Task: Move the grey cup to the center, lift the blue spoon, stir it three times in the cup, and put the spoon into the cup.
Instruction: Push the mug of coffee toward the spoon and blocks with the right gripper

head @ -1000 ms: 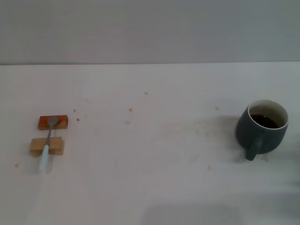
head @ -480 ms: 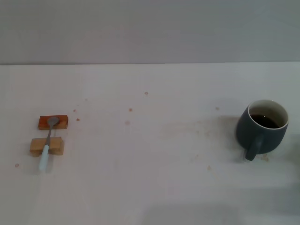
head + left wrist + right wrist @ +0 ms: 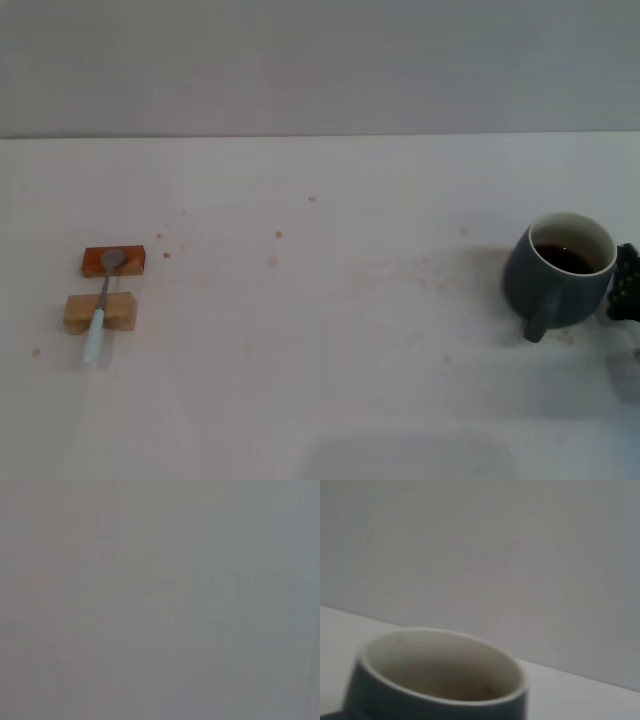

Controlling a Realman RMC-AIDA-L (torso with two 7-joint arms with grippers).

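The right end effector [image 3: 626,283], whose opening I cannot tell, is sitting just beside the grey cup [image 3: 558,275] at the surface's [image 3: 330,330] right edge, and should be gripping the body squarely to avoid spilling the dark liquid.

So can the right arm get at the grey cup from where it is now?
Probably yes. The right gripper is at the table's right edge, just beside the grey cup, with nothing between them. The cup's handle faces the robot, so the side toward the gripper is bare.
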